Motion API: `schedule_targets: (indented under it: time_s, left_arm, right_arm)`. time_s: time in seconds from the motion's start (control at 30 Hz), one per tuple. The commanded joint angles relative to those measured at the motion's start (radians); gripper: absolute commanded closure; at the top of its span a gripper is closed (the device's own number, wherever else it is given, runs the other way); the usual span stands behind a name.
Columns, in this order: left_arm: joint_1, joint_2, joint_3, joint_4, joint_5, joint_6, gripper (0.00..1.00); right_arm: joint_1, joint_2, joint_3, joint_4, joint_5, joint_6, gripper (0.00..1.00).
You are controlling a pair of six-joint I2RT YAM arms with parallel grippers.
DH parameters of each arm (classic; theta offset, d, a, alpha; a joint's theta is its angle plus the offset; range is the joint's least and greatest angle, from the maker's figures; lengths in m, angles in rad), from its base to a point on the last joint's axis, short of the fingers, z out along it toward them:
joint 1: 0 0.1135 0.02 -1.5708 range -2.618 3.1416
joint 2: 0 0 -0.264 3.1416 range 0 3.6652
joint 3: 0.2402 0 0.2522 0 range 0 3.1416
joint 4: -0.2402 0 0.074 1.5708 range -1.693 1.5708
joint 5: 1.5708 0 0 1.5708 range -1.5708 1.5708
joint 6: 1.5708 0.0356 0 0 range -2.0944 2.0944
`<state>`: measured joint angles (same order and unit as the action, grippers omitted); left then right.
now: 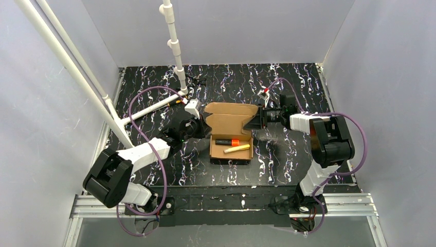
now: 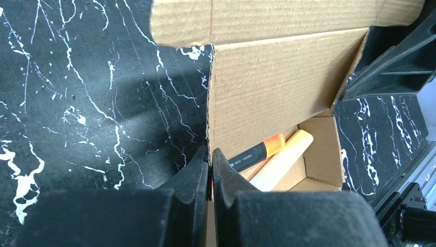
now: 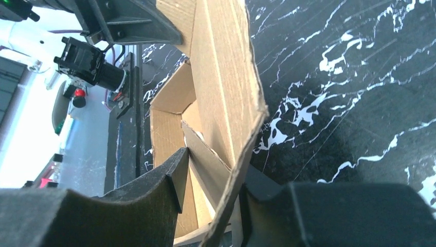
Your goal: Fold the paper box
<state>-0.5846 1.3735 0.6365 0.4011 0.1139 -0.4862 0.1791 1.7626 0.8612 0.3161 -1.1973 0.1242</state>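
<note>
Box check from my remote seat. The paper box (image 1: 231,135) sits about mid-surface between the two arms. Its long axis runs side to side, and the open top faces up. The lid flap (image 1: 231,109) is at the far end, folded open and back, so the mouth points at the overhead cam.

The left tool (image 2: 211,157) is pinched fully closed on the left edge of the box's raised lid, with the cardboard sandwiched between both fingers. The right tool (image 3: 213,170) has its jaws partly apart, straddling the lid's right edge and the loose side flap there. From the wrist cam I honestly can't tell if it's actually clamping or just sitting around the cardboard.

Inside the box there's a black-and-orange marker (image 1: 226,141) lying side to side, and just nearer to me a yellow marker (image 1: 237,148), slightly angled. The two are close together on the box floor.

The surface (image 1: 288,87) is black with white marble veins. White pipes (image 1: 175,41) slant in from the upper left, purple cables (image 1: 138,105) loop off both arms, and there's an aluminium rail (image 1: 226,203) along the near edge. Pale grey walls (image 1: 226,25) surround it on three sides.
</note>
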Motion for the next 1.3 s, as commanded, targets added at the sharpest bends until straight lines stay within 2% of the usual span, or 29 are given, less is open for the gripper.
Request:
schedule_targets:
  time_s: [0.0, 0.1, 0.17, 0.43, 0.47, 0.57, 0.67, 0.77, 0.83, 0.97, 1.03, 1.1, 1.2, 1.27]
  left_arm:
    - [0.013, -0.01, 0.037, -0.024, -0.043, 0.025, 1.0]
    - [0.018, -0.014, 0.042, -0.03, -0.03, 0.037, 1.0]
    - [0.018, -0.009, 0.052, -0.03, 0.003, 0.048, 1.0]
    - [0.018, -0.016, 0.061, -0.035, 0.022, 0.055, 1.0]
    - [0.019, -0.018, 0.065, -0.036, 0.031, 0.052, 0.97]
    - [0.021, -0.037, 0.068, -0.039, 0.054, 0.021, 0.73]
    - [0.052, -0.074, 0.051, -0.043, 0.122, -0.041, 0.53]
    - [0.115, -0.144, 0.011, -0.04, 0.236, -0.11, 0.42]
    - [0.159, -0.198, -0.021, -0.039, 0.296, -0.134, 0.4]
    - [0.235, -0.321, -0.105, -0.041, 0.3, -0.178, 0.41]
    - [0.264, -0.366, -0.142, -0.069, 0.259, -0.198, 0.52]
    - [0.27, -0.379, -0.163, -0.109, 0.209, -0.196, 0.68]
    - [0.271, -0.337, -0.159, -0.132, 0.203, -0.166, 0.77]
    - [0.271, -0.286, -0.147, -0.131, 0.236, -0.147, 0.77]
  right_arm:
    - [0.003, -0.057, 0.079, -0.188, -0.048, -0.194, 0.59]
    - [0.003, -0.063, 0.08, -0.198, -0.054, -0.202, 0.65]
    - [0.002, -0.061, 0.085, -0.2, -0.059, -0.202, 0.76]
    - [0.004, -0.074, 0.096, -0.244, -0.086, -0.235, 0.99]
    - [0.003, -0.074, 0.097, -0.246, -0.085, -0.237, 0.99]
    - [0.003, -0.076, 0.103, -0.281, -0.076, -0.268, 0.99]
    - [0.002, -0.081, 0.111, -0.313, -0.057, -0.31, 0.99]
    - [-0.001, -0.08, 0.118, -0.379, -0.05, -0.362, 0.99]
    - [-0.003, -0.077, 0.128, -0.421, -0.054, -0.404, 0.99]
    - [-0.003, -0.069, 0.16, -0.541, -0.055, -0.53, 0.99]
    - [-0.004, -0.064, 0.174, -0.591, -0.059, -0.58, 0.99]
    - [-0.004, -0.06, 0.184, -0.636, -0.071, -0.628, 0.99]
    - [-0.004, -0.052, 0.211, -0.761, -0.1, -0.741, 0.99]
    - [-0.004, -0.042, 0.24, -0.871, -0.111, -0.848, 0.99]
